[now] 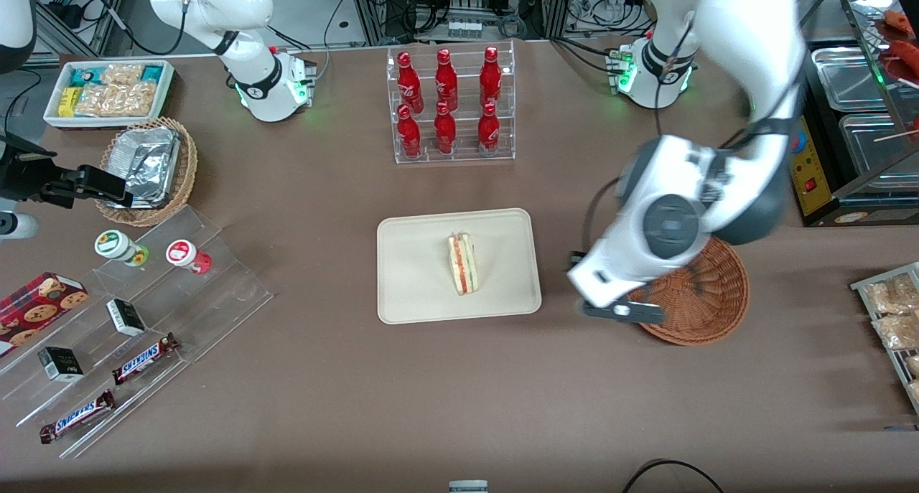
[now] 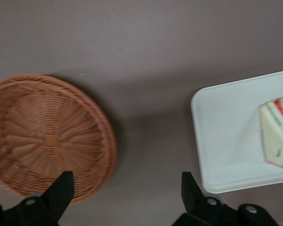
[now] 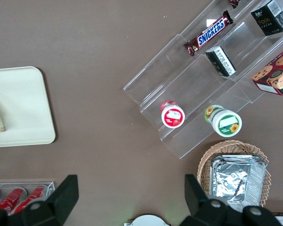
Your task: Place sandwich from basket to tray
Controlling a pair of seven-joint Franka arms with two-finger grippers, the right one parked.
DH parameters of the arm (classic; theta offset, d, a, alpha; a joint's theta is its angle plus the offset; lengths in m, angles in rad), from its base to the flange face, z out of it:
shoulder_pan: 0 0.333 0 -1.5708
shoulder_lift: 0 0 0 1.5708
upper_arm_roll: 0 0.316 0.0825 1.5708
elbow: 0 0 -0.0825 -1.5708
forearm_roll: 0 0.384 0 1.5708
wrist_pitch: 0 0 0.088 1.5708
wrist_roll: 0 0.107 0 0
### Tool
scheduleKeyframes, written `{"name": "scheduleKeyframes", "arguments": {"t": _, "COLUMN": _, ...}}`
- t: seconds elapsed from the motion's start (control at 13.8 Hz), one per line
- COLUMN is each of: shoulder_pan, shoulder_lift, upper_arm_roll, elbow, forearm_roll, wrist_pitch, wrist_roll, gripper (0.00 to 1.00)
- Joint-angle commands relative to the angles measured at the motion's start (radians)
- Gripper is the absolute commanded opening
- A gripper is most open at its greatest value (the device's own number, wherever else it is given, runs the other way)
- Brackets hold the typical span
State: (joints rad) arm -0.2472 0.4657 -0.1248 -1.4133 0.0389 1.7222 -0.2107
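The sandwich (image 1: pixel 465 263), a pale wedge with red and green layers, lies on the cream tray (image 1: pixel 416 263) at mid-table. The reddish-brown wicker basket (image 1: pixel 707 299) stands beside the tray toward the working arm's end, with nothing in the part that shows. My left gripper (image 1: pixel 610 308) hovers over the bare table between tray and basket, at the basket's rim. In the left wrist view the gripper (image 2: pixel 126 193) is open with nothing between its black fingers (image 2: pixel 61 188). That view also holds the basket (image 2: pixel 47 136), the tray (image 2: pixel 226 141) and the sandwich (image 2: pixel 278 132).
A clear rack of red bottles (image 1: pixel 452 105) stands farther from the front camera than the tray. Toward the parked arm's end are a stepped acrylic shelf with snacks (image 1: pixel 143 299), a tan basket with foil (image 1: pixel 147 166) and a white snack bin (image 1: pixel 108 91). Snack bags (image 1: pixel 894 313) lie at the working arm's end.
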Motion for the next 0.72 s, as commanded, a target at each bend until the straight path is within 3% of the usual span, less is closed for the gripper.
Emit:
{"name": "scheduleKeyframes", "arguments": {"t": 0.0, "shoulder_pan": 0.090, "shoulder_lift": -0.114, "upper_arm_roll": -0.013, "elbow": -0.093, "forearm_roll": -0.001, "wrist_pitch": -0.041, "wrist_roll": 0.106, "gripper": 1.00}}
{"name": "scheduleKeyframes", "arguments": {"t": 0.36, "shoulder_pan": 0.170, "shoulder_lift": -0.240, "upper_arm_roll": -0.012, "elbow": -0.131, "forearm_roll": -0.011, "wrist_pitch": -0.153, "wrist_roll": 0.134, "gripper": 1.00}}
{"name": "scheduleKeyframes", "arguments": {"t": 0.65, "shoulder_pan": 0.206, "shoulder_lift": -0.376, "upper_arm_roll": -0.010, "elbow": -0.271, "forearm_roll": -0.008, "wrist_pitch": -0.141, "wrist_roll": 0.136, "gripper": 1.00}}
